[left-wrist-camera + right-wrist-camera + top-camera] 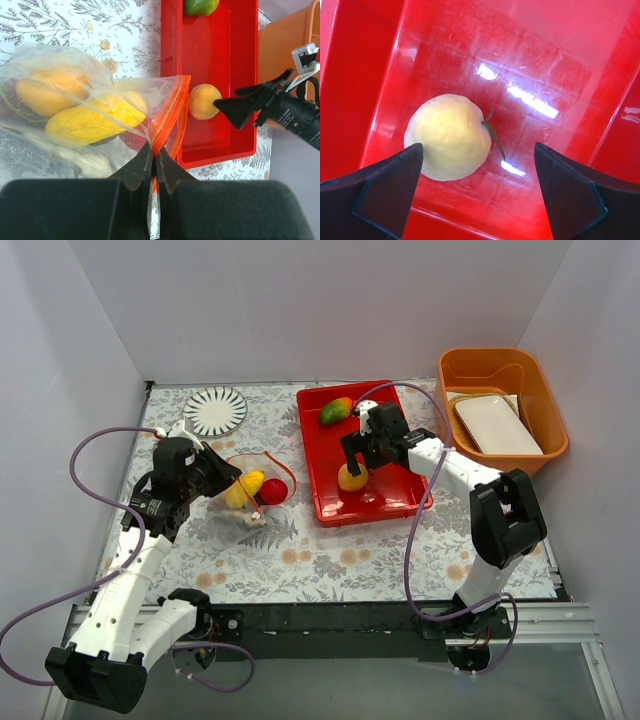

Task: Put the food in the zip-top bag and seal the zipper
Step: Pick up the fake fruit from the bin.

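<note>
Overhead, the left gripper [226, 480] is closed on the mouth edge of the zip-top bag [255, 502], which lies on the floral tablecloth [330, 560] just left of the red tray [309, 455]. Inside the bag sit bagged yellow fruits [245, 488] and a red apple [273, 491]. The right gripper [352, 470] hangs over the tray with its jaws spread around a loose yellow fruit [351, 479]; from here it is hard to say whether a finger touches it. A green-red mango [336, 410] lies at the tray's far end. A striped plate [215, 410] rests on the cloth's far left, and an orange bin [497, 362] holding a white dish [497, 425] stands to the right of the tray.

In the left wrist view, the left gripper [154, 153] pinches the bag [75, 75] right at its zipper [172, 112], fingers pressed together on the orange-red strip. The bagged yellow fruits [92, 120] show through the clear plastic. Beyond, the loose yellow fruit [202, 101] sits in the tray [170, 60] with the right gripper [226, 97] beside it, and the mango [200, 5] shows at the top edge.

In the right wrist view, the right gripper [477, 149] stands wide open, the loose yellow fruit [447, 137] lying on the tray floor [545, 60] close against one finger and well apart from the other.
</note>
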`<control>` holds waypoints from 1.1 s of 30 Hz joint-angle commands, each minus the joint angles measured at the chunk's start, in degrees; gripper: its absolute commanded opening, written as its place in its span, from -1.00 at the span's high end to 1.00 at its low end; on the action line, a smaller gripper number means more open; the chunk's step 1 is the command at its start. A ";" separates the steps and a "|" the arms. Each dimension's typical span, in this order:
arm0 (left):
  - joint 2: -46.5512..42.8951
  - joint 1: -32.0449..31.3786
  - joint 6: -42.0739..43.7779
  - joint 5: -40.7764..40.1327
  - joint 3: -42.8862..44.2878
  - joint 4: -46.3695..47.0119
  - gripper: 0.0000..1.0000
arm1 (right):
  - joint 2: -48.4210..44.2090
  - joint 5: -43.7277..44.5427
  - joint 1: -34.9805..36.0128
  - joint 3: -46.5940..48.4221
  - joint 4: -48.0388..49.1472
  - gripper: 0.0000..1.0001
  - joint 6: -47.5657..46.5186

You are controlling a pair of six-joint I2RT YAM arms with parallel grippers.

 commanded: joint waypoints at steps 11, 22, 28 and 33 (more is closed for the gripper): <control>-0.57 0.16 0.15 0.32 1.29 1.46 1.00 | 1.28 -2.80 0.92 2.50 -3.05 -0.96 16.30; -0.48 0.25 0.67 -0.20 1.56 0.94 1.00 | 6.91 -3.15 1.36 5.15 -5.24 -0.76 18.58; -0.75 0.25 0.32 0.15 0.85 1.20 1.00 | 5.42 -3.59 1.62 4.96 -5.24 -0.10 17.27; 0.13 0.25 0.59 0.32 1.47 1.46 1.00 | 1.38 -6.66 2.32 6.02 -4.63 0.03 14.72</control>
